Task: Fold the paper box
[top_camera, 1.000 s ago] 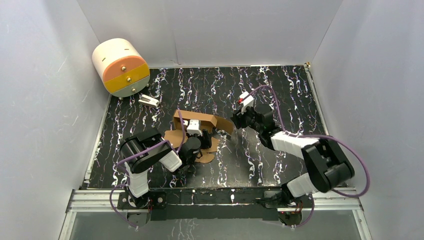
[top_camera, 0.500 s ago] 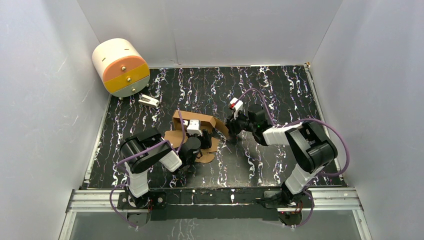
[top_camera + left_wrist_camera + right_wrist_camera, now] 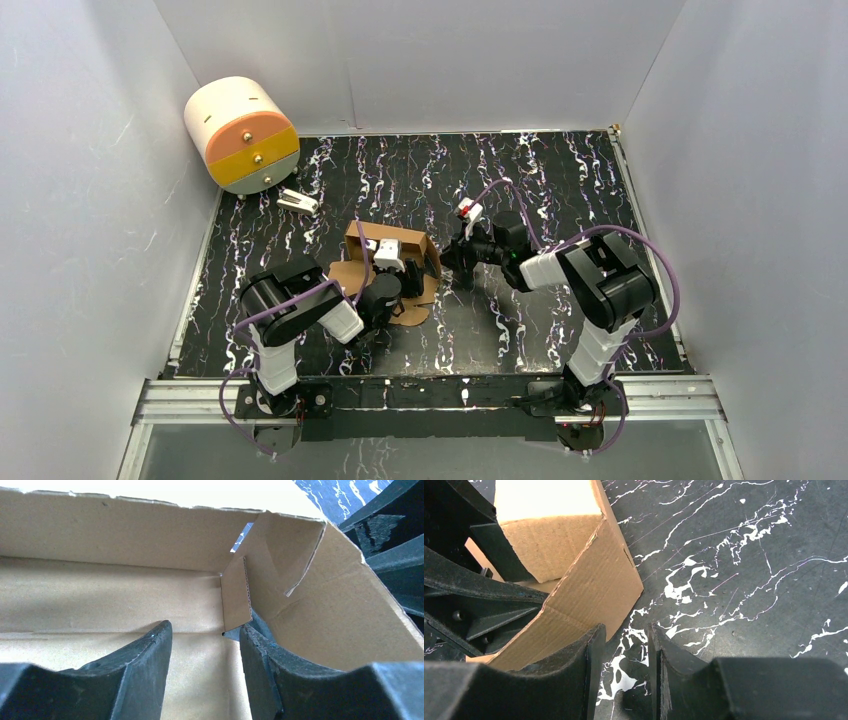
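Note:
The paper box (image 3: 372,238) is brown cardboard, partly folded, with its back wall up, lying mid-table. My left gripper (image 3: 403,275) sits inside it. In the left wrist view the left gripper (image 3: 206,631) is open and empty over the box floor (image 3: 90,610), with a small corner tab (image 3: 236,600) just ahead of it. My right gripper (image 3: 450,256) is at the box's right side. In the right wrist view the right gripper (image 3: 623,630) is slightly open and empty over the black table. Its left finger (image 3: 574,655) rests against the raised right flap (image 3: 594,587).
A cream, orange and yellow cylindrical drawer unit (image 3: 242,135) stands at the back left. A small white object (image 3: 297,202) lies just in front of it. White walls close in the black marbled table (image 3: 560,180) on three sides.
My right gripper has moved left to the box's right side, and the right flap now stands closer against the box. My left arm has not moved.

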Robot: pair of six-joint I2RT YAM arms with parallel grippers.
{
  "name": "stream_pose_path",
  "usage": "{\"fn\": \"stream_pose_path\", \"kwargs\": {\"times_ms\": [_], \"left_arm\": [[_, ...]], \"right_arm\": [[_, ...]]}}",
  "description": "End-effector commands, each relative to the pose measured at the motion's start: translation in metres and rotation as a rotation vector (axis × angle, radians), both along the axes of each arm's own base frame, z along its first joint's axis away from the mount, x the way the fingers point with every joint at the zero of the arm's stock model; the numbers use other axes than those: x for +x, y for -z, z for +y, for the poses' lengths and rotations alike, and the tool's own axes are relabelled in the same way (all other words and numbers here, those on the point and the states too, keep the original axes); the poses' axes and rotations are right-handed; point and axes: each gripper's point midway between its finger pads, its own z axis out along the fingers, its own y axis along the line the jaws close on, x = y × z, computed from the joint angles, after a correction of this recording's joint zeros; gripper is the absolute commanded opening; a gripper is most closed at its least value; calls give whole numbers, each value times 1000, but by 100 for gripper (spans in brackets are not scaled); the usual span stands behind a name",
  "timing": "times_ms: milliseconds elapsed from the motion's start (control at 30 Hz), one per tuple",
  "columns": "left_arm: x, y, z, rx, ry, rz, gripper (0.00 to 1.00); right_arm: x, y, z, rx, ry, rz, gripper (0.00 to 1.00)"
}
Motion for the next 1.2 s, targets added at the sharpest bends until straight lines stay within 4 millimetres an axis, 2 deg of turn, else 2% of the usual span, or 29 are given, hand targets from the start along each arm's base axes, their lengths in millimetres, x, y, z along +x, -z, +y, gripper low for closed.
{"fn": "stream_pose_path", "kwargs": {"times_ms": [0,267,533,800,1000,1167], "left_arm": [[-4,-11,-5,-43,26,-1,50],[-8,-25,-7,-95,46,-6,54],[-19,-42,-1,-161,47,12,62],[-34,-69,20,-337,23,105,76],[-30,-95,32,-537,33,159,82],[-19,-97,45,-654,-16,223,82]], "right_arm": [[8,-22,12,78,-3,-51,46],[2,-8,8,76,1,-31,46],[-1,-8,5,73,6,-41,47],[-4,-8,0,60,17,-51,47],[-6,-10,-1,61,19,-57,47],[-10,-10,-2,60,15,-56,47]]}}
